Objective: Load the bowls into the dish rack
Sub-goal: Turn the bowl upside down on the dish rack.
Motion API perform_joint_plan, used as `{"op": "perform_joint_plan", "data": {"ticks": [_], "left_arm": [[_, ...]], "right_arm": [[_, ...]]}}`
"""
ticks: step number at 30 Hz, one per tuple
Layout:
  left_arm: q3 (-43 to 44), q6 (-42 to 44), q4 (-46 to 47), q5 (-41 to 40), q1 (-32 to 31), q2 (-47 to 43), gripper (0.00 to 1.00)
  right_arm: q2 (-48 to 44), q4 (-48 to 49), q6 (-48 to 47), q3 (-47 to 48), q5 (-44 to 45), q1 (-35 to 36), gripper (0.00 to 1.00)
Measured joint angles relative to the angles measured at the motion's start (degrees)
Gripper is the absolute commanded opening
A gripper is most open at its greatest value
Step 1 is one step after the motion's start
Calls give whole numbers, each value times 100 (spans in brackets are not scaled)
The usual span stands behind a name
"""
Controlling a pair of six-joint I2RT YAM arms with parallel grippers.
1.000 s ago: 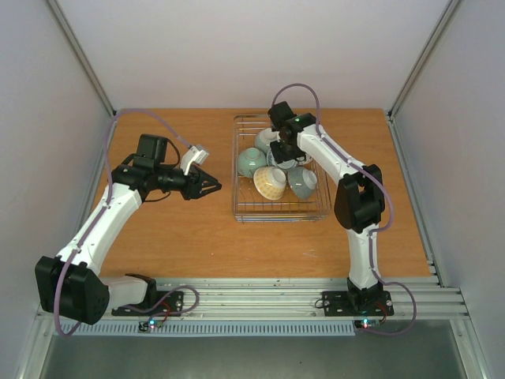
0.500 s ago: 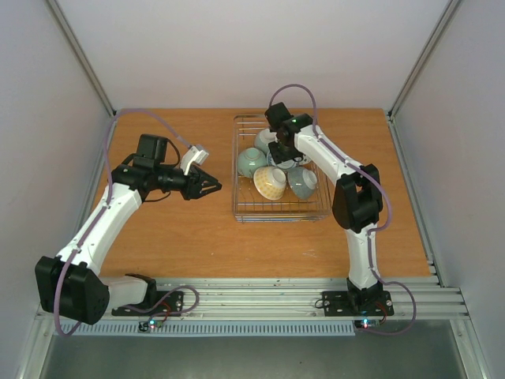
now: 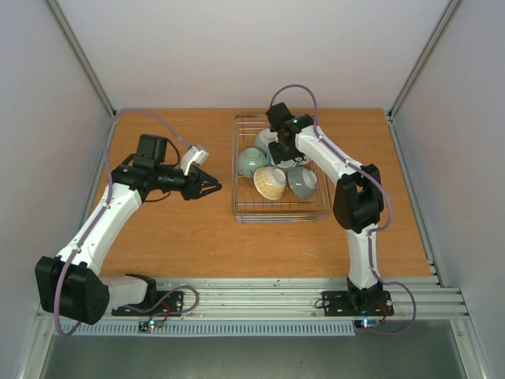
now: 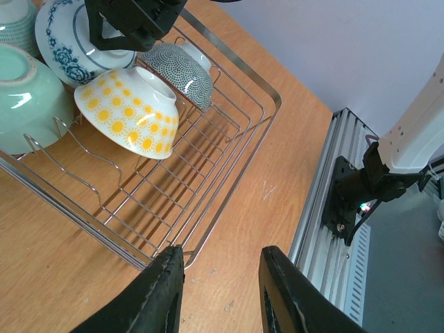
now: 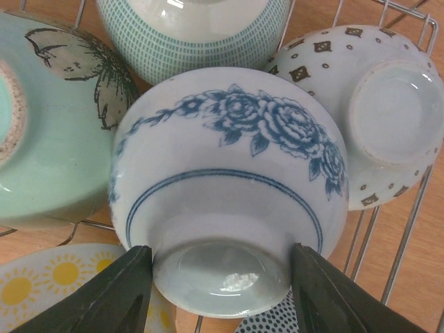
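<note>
Between jaws of the right gripper (image 5: 220,260) sits the blue-flowered bowl (image 5: 229,159), grip uncertain; the left gripper (image 4: 222,260) stands spread apart.

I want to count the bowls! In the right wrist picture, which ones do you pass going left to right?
green bowl with a flower → white bowl with blue roses → white bowl with little brown diamonds

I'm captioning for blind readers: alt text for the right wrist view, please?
A white bowl with blue roses fills the frame, foot toward the camera, with the right claw straddling that foot. Around it in the wire dish rack sit a celadon flower bowl, a teal-gridded bowl and a diamond-patterned white bowl.
</note>
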Motion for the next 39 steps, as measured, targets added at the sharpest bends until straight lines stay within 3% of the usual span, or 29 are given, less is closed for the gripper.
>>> {"op": "perform_joint_plan", "data": {"ticks": [20, 33, 39], "left_arm": [[-9, 2, 0, 0, 92, -90, 31], [-17, 4, 0, 20, 122, -96, 31], [-39, 4, 0, -7, 129, -96, 31]], "right_arm": [[350, 46, -111, 540, -1812, 0, 54], [354, 365, 31, 76, -1550, 129, 53], [-214, 664, 138, -372, -1196, 57, 41]]}}
